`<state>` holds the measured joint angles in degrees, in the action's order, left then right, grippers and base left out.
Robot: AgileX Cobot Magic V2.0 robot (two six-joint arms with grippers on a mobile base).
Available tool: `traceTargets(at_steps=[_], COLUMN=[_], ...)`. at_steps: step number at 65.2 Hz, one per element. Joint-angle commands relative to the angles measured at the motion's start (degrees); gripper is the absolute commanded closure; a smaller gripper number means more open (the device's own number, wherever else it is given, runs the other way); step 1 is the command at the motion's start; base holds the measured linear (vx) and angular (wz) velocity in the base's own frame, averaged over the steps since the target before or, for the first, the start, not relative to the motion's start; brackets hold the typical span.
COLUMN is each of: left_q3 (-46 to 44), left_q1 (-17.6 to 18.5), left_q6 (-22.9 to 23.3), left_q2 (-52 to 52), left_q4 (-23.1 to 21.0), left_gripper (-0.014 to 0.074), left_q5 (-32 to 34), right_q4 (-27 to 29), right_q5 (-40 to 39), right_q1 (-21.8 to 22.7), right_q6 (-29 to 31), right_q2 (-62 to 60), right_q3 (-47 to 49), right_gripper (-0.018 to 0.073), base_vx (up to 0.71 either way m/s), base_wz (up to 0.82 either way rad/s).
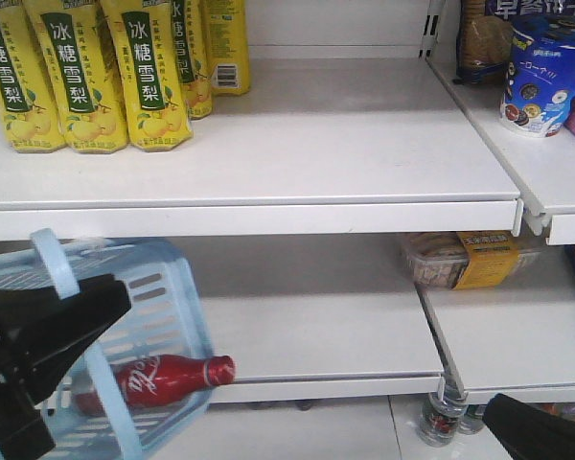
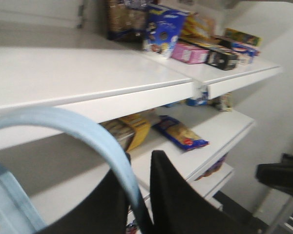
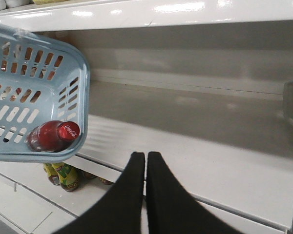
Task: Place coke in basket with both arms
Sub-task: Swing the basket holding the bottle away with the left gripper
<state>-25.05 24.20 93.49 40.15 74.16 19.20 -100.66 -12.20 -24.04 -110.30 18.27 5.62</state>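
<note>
A: Where's the coke bottle (image 1: 163, 378)?

B: Lying on its side inside the light blue basket (image 1: 168, 287), red cap poking over the rim toward the shelves. From the right wrist view it shows cap-first against the basket wall.

A: Who has the basket?

B: The left gripper (image 2: 139, 195). Its black fingers are clenched around the basket's handle (image 2: 78, 131), and the basket hangs tilted in front of the lower shelf (image 1: 316, 335).

A: And the other arm?

B: The right gripper (image 3: 146, 183) has its fingers pressed together with nothing between them, well apart from the basket, over the lower shelf's edge.

A: Anything else around?

B: Yellow drink bottles (image 1: 86, 77) stand on the upper shelf (image 1: 316, 163), snack boxes (image 1: 546, 72) to the right.
</note>
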Motion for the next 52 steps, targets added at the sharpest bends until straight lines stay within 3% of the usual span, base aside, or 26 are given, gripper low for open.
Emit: traceTargets(at_steps=[1,5,18,30,40,52], left_q3=[1.4,4.6,14.2,21.7,26.2,27.3], left_q1=[-0.1,-0.1,-0.1,-0.1,-0.1,-0.1], left_q6=[-3.5,-3.5,-4.3,-7.9,-16.6,-28.3], left_q2=[-4.1,-6.1,-13.6,-18.7,-21.2,-21.7], left_q4=[-5.2,-7.8,-22.4,-29.2,-36.3,-47.8], left_gripper=[0.0603,0.0603,0.0603,0.0603,0.0603,0.0603], left_q5=[-4.8,-7.3,-13.3,-11.6,-9.0,-9.4], right_q4=[-2.1,-2.1,-2.1,-2.1,-2.1,-2.1], right_q5=[1.0,1.0,1.0,1.0,0.8,0.8], right_q1=[0.0,0.0,0.0,0.0,0.0,0.0], right_q6=[0.2,0.2,0.2,0.2,0.2,0.2], right_q2=[0.3,0.3,0.3,0.3,0.3,0.3], right_q3=[1.6,1.6,1.6,1.6,1.6,1.6], right_gripper=[0.0564,0.0564,0.0564,0.0564,0.0564,0.0564], base_vx=[0.00,0.00,0.00,0.00,0.00,0.00], base_wz=[0.00,0.00,0.00,0.00,0.00,0.00])
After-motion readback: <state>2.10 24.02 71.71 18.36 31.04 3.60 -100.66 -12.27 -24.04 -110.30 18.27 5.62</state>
